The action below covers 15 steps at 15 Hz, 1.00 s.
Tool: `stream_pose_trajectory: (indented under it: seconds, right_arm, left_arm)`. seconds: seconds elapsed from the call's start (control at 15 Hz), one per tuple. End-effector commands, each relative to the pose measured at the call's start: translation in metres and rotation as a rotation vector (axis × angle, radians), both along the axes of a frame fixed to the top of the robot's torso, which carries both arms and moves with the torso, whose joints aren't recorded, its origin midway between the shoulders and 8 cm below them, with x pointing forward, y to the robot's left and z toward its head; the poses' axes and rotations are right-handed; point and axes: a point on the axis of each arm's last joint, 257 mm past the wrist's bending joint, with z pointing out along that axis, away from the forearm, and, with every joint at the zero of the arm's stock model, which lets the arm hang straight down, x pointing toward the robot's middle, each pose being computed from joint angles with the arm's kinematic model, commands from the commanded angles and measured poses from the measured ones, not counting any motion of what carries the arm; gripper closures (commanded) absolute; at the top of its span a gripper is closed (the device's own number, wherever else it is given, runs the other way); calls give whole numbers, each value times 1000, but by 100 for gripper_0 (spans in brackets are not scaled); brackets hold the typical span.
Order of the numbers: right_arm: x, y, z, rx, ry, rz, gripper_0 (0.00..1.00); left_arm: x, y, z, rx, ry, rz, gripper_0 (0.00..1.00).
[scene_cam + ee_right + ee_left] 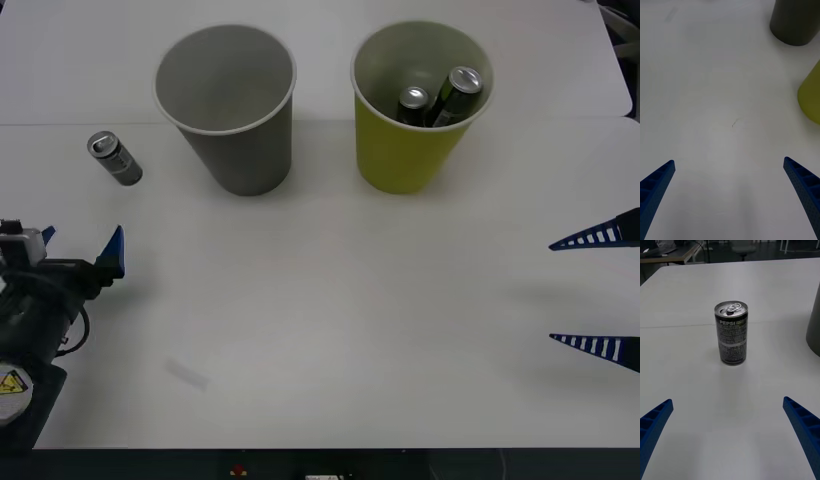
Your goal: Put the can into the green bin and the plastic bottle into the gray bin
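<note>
**Mia:** Over on the left side of the counter (330, 300) stands the can (115, 158). It is up on its end, silver top up, so its long side runs straight up and down.

**Tom:** Which tool is closer to it?

**Mia:** The left tool (80, 245). It sits low at the left edge with its blue fingers spread wide and nothing between them. From its own camera, the can (731, 333) stands right ahead, in the middle of the gap, but apart from the fingers.

**Tom:** And the right tool (600, 290)?

**Mia:** It waits at the far right edge, fingers wide apart too, holding nothing. It is well away from the can.

**Tom:** Where does the can go?

**Mia:** Into the yellow-green bin (410, 150). That bin has two cans in it already. The gray bin (235, 130) stands between the can and the yellow-green bin.

**Tom:** So what matters most?

**Mia:** The left tool likely just has to go straight ahead and close around the can's sides. Then it probably must carry the can past the gray bin.
</note>
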Motion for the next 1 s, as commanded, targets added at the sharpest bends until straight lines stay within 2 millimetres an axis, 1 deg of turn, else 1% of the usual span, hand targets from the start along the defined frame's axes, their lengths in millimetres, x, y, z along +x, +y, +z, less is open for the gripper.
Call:
stream_pose_trajectory:
  seconds: [0.07, 0.13, 0.47, 0.73, 0.93, 1.0]
  right_arm:
    - [0, 0, 0, 0, 0, 0, 0]
    - [0, 0, 0, 0, 0, 0, 0]
    - [0, 0, 0, 0, 0, 0, 0]
    - [0, 0, 0, 0, 0, 0, 0]
    - [0, 0, 0, 0, 0, 0, 0]
    - [0, 0, 0, 0, 0, 0, 0]
  left_arm:
    - [26, -8, -2, 1, -17, 7, 0]
    - [35, -12, -4, -7, -10, 3, 0]
    - [84, -23, 0, -11, -13, 10, 0]
    - [113, -23, 3, -11, -16, 37, 0]
    - [129, -26, 6, -28, -7, 47, 0]
    - [134, -23, 9, -28, -11, 57, 0]
